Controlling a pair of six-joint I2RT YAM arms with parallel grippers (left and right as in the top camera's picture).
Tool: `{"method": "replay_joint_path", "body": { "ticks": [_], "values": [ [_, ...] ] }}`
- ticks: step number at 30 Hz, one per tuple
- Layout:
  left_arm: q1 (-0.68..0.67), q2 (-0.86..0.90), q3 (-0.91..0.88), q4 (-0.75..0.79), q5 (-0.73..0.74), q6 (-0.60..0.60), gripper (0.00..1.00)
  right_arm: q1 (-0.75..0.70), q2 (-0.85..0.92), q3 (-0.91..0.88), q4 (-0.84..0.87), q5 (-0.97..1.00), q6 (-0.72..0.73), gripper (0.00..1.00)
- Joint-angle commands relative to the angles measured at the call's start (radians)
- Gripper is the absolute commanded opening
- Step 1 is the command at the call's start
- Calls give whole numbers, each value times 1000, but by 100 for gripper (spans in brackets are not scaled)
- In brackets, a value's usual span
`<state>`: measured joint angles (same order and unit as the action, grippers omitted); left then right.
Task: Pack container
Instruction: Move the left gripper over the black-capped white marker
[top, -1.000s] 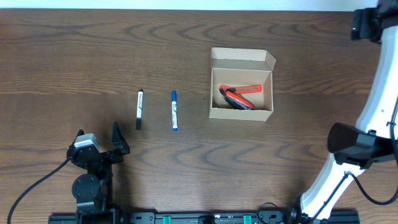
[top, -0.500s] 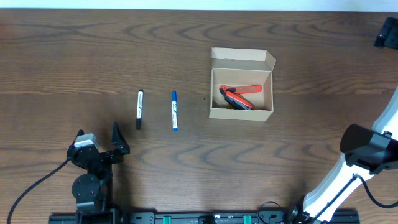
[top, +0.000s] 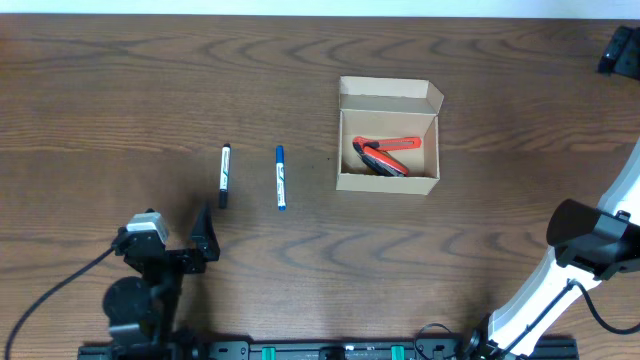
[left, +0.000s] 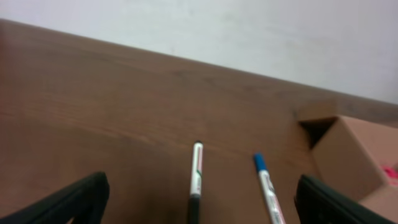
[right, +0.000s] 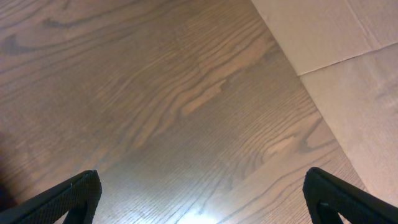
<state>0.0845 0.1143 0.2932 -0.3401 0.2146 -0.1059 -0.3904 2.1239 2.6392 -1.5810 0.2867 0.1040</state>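
The container (top: 388, 100), a light-tan cardboard box with its flap lid folded back, stands right of centre with red items (top: 384, 155) inside. A black-capped marker (top: 224, 175) and a blue-capped marker (top: 281, 178) lie side by side to its left. My left gripper (top: 170, 238) is open near the front edge, just short of the black-capped marker (left: 196, 174). The blue marker (left: 266, 186) and the container (left: 354, 155) also show in the left wrist view. At the far right corner my right gripper (top: 620, 48) is open over bare wood, its fingers (right: 78, 194) wide apart.
My right arm's white links and black joint (top: 590, 235) rise at the front right. A black rail (top: 320, 351) runs along the front edge. Beyond the table's right edge is a pale tan surface (right: 336, 56).
My left gripper has moved slightly right, toward the black-capped marker. The right gripper swung out to the far right corner of the overhead view. Markers and container have not moved.
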Motion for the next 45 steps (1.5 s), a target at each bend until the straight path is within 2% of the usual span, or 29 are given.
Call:
{"method": "replay_joint_path", "body": {
  "ticks": [1, 4, 7, 11, 14, 16, 20, 24, 33, 38, 43, 45],
  "values": [
    [6, 155, 218, -71, 45, 154, 95, -2, -27, -4, -2, 0, 19, 99],
    [6, 356, 425, -166, 49, 225, 95, -2, -27, -4, -2, 0, 19, 99],
    [7, 544, 633, -240, 97, 233, 95, -2, -27, -4, -2, 0, 19, 99],
    [7, 701, 801, -203, 160, 227, 95, -2, -27, -4, -2, 0, 19, 99],
    [6, 798, 887, -184, 227, 293, 95, -2, -27, -4, -2, 0, 19, 99],
    [4, 887, 950, -248, 203, 291, 95, -2, -27, -4, -2, 0, 19, 99],
    [-43, 1094, 1061, -422, -1, 249, 95, -1, -27, -4, -2, 0, 19, 99],
    [-108, 1266, 1106, -479, -106, 232, 95, -1, -27, -4, -2, 0, 19, 99],
    [-218, 1509, 1108, -465, -131, 220, 95, -1, -27, -4, -2, 0, 19, 99],
    [-222, 1561, 1108, -472, -369, 31, 95, -1, -27, -4, -2, 0, 19, 99],
    [-216, 1581, 1107, -449, -433, -87, 95, -1, -27, -4, -2, 0, 19, 99],
    [-216, 1583, 1107, -430, -412, -95, 95, -1, -27, -4, -2, 0, 19, 99]
  ]
}}
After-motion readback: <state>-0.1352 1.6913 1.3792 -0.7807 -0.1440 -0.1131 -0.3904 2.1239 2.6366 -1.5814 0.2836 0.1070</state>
